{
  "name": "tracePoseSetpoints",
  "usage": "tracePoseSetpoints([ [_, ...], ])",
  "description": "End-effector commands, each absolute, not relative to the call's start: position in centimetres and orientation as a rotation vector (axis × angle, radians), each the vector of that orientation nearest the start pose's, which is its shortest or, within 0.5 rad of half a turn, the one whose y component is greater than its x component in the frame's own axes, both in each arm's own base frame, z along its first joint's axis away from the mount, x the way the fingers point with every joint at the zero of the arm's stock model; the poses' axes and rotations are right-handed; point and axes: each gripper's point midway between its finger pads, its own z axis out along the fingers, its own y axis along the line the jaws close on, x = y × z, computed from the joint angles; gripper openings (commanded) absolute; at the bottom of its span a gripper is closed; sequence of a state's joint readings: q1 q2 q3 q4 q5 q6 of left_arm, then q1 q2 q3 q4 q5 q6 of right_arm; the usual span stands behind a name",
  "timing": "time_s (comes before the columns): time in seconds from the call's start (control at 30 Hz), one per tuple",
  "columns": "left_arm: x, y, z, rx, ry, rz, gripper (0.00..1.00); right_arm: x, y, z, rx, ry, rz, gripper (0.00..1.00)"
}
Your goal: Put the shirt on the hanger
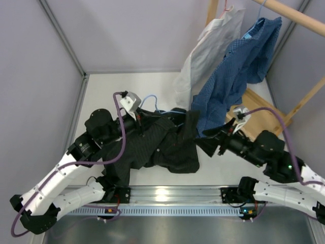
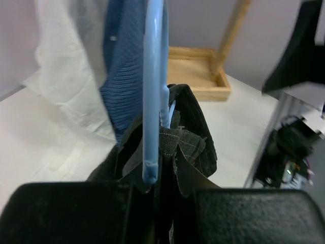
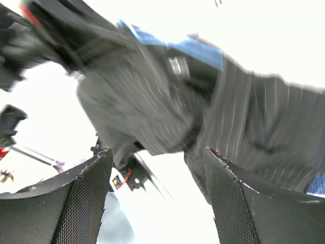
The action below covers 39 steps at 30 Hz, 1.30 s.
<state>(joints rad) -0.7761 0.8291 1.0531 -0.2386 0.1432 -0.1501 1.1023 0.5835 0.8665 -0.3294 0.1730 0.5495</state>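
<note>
Left arm (image 1: 56, 178) and right arm (image 1: 284, 192): white lower links, black upper joints, a purple cable (image 1: 120, 122) each. The right tool (image 3: 157, 152) has black mesh-textured fingers (image 3: 84, 203).

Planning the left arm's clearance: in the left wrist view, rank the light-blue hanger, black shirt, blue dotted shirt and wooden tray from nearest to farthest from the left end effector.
From the left end effector:
1. The hanger, between its fingers, centre.
2. The black shirt, bunched just behind, centre.
3. The blue dotted shirt, hanging farther back, left of centre.
4. The wooden tray, far back, right.

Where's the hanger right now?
Top view, left of centre: the hanger is at the left gripper, its wire tucked into the shirt, hook poking out.
</note>
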Motion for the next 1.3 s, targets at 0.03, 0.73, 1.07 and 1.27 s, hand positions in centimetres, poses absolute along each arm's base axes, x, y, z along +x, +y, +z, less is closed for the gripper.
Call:
tracePoseSetpoints([
  [0.03, 13.6, -27.6, 39.3, 1.020, 1.257, -1.105, 0.00, 10.2, 21.3, 36.5, -0.568, 1.667, 1.067, 0.70],
  [0.73, 6.3, -29.1, 38.4, 1.467, 1.031, -1.479, 0.00, 9.6, 33.1, 43.1, -1.017, 1.263, 1.203, 0.00],
  [1.07, 19.0, -22.2, 45.1, 0.593, 1.364, -0.781, 0.98, 13.1, 27.7, 43.4, -0.776, 1.348, 0.963, 0.00],
  [1.27, 21.2, -15.3, 39.7, 0.091, 1.492, -0.658, 0.98, 12.1, 23.2, 47.1, -0.686, 1.280, 0.944, 0.00],
])
